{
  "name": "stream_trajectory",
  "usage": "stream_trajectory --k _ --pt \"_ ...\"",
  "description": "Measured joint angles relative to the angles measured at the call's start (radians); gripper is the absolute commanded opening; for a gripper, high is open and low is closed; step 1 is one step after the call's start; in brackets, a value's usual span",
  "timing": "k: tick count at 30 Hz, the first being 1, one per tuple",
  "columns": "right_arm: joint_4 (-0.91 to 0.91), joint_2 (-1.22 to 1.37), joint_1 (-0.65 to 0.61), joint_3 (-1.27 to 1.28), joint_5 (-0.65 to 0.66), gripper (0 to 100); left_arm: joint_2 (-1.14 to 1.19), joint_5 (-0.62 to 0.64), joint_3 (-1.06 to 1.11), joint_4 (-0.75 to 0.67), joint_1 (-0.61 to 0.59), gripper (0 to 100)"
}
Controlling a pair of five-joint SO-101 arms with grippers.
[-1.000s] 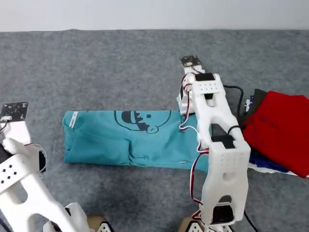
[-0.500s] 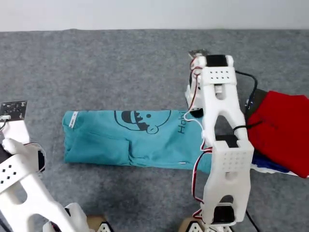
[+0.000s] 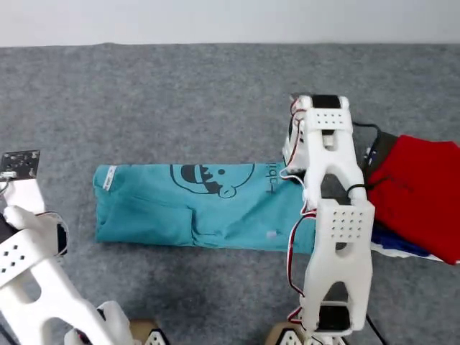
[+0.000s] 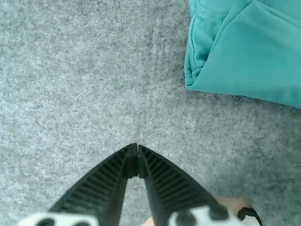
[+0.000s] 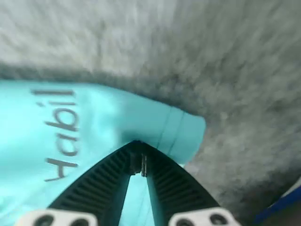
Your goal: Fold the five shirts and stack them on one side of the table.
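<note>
A teal shirt [image 3: 194, 205] lies folded into a long strip across the middle of the grey table, with a dark cartoon print on top. My right arm [image 3: 327, 165] stands over its right end. In the right wrist view my right gripper [image 5: 138, 147] is shut on the teal shirt [image 5: 89, 122] near a corner, beside a printed word. My left gripper [image 4: 137, 149] is shut with nothing in it, low over bare carpet, a short way off the shirt's left corner [image 4: 197, 75]. My left arm [image 3: 32, 251] sits at the near left edge.
A stack of folded shirts with a red one [image 3: 417, 194] on top lies at the right edge, with dark and blue cloth under it. The grey felt table [image 3: 180, 100] is bare behind the teal shirt.
My right arm has moved a little right, uncovering the printed word at the shirt's right end. The left arm has kept still.
</note>
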Motion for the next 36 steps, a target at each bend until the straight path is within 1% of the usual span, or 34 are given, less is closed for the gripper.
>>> stream_trajectory --k 3,6,9,12,15,17,19,21,23,26,28,36 --pt "0.003 0.000 0.002 -0.074 0.000 1.0 0.000 0.000 0.000 0.000 0.000 1" --pt "0.077 0.000 0.002 -0.144 0.000 1.0 0.000 0.000 0.000 0.000 0.000 1" --pt "0.086 -0.002 0.003 -0.163 0.000 1.0 0.000 0.000 0.000 0.000 0.000 1" --pt "0.086 -0.026 0.025 -0.110 0.000 1.3 0.000 0.000 0.000 0.000 0.000 1" --pt "0.086 -0.129 0.028 0.014 0.000 1.7 0.000 0.000 0.000 0.000 0.000 1" --pt "0.086 -0.212 0.020 0.118 0.000 5.4 0.000 0.000 0.000 0.000 0.000 1" --pt "0.086 -0.298 0.012 0.232 -0.005 14.1 0.000 0.000 0.000 0.000 0.000 1" --pt "0.086 -0.370 -0.014 0.336 -0.054 24.0 0.000 0.000 0.000 0.000 0.000 1" --pt "0.086 -0.411 -0.044 0.411 -0.107 29.8 0.000 0.000 0.000 0.000 0.000 1" --pt "0.078 -0.417 -0.069 0.462 -0.176 30.8 0.000 0.000 0.000 0.000 0.000 1" --pt "0.043 -0.417 -0.071 0.466 -0.199 30.8 0.000 0.000 0.000 0.000 0.000 1" --pt "-0.074 -0.267 -0.084 0.466 -0.213 30.7 0.000 0.000 0.000 0.000 0.000 1"
